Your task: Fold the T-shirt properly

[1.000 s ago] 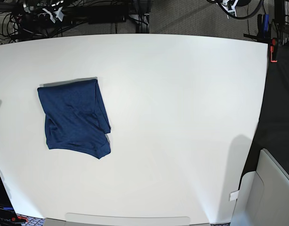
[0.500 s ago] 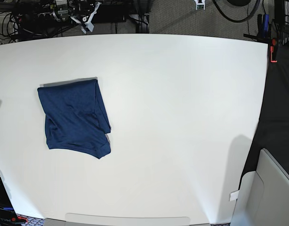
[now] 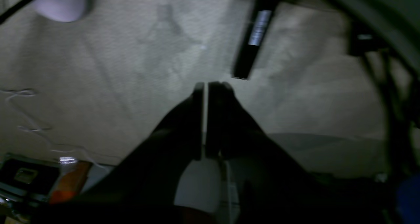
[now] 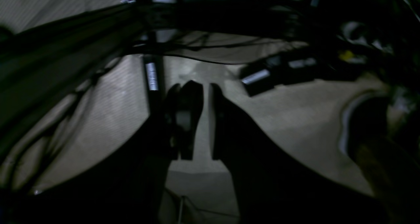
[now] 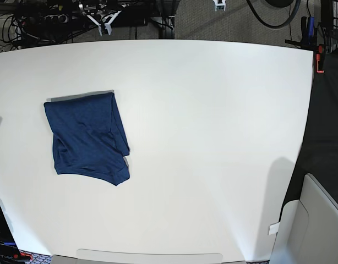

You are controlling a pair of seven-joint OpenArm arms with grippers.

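Both of your grippers have shifted along the far table edge. Your left gripper (image 3: 206, 88) is nearly closed, empty; your right gripper (image 4: 206, 89) shows a narrow gap, empty. Well away from both, the folded T-shirt (image 5: 87, 138) lies on the white table (image 5: 213, 143).

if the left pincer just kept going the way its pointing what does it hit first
Probably the grey carpeted floor. The left pincer, nearly shut and empty, points off the table at it, with nothing between as far as the dark, blurred wrist view shows. The black bar lies right of that line.
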